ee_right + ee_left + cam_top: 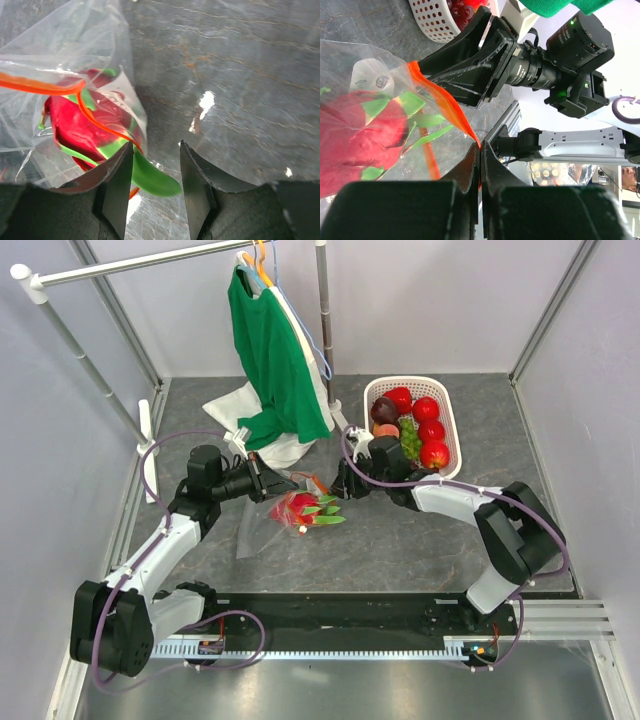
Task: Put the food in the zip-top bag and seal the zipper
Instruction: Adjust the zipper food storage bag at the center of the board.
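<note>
Top external view: fixed high above and behind both arm bases, angled down and forward, wide enough to take in the whole grey table (420, 540) from afar. Left wrist view: set just behind the left gripper (480, 152), rolled on its side, looking close along the fingers and across toward the white basket (432, 22). Right wrist view: set just behind the right gripper (155, 155), facing steeply down at the tabletop, very near. All three views share the dragon fruit (298, 508) within the zip-top bag (255, 530).

text: none legible | white round label (370, 75) at zip-top bag (347, 52): printed marks too blurred to read
</note>
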### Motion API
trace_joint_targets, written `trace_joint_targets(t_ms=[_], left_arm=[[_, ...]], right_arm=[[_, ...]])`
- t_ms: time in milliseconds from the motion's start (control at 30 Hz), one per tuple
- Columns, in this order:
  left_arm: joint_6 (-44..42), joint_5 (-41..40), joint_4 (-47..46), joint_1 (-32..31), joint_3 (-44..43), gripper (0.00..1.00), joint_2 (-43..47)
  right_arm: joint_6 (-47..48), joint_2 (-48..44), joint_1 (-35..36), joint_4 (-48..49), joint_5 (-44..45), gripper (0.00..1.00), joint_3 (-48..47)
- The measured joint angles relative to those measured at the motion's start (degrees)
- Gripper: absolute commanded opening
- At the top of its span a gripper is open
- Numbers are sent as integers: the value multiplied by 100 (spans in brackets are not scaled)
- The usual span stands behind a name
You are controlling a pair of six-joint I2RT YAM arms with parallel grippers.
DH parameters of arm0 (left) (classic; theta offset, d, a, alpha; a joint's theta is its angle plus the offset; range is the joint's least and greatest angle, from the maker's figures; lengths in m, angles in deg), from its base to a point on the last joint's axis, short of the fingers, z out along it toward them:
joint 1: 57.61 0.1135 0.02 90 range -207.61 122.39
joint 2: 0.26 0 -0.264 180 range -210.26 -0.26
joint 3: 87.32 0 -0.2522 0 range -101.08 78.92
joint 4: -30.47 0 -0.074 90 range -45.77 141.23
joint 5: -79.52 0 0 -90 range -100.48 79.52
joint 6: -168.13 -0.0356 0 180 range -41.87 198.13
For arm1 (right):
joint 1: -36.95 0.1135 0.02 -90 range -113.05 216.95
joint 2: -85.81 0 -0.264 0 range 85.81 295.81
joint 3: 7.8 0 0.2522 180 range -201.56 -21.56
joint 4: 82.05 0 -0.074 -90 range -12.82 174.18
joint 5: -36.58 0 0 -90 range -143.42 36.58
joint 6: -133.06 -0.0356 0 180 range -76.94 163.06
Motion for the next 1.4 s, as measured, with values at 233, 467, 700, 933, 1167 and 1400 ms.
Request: trace_joint_targets(t_ms=[233,467,700,933,1167,1400], left_arm=[[0,-2,17,4,0,2,0],[0,0,42,13,0,2,0],[0,0,44,44,0,2,0],[-4,2,59,44,0,2,0],[-688,-76,1115,44,-415,2,98],[-2122,-372,2830,44,-1593,2,291]], right_arm=[[83,195,90,170,-151,50,-129],[195,195,168,240,-267,53,-138],[271,195,208,310,-337,49,-136],[409,286,203,238,-313,0,-181],[24,76,109,-573,-511,0,-525],[-979,-1244,105,-1292,-1121,0,-776]])
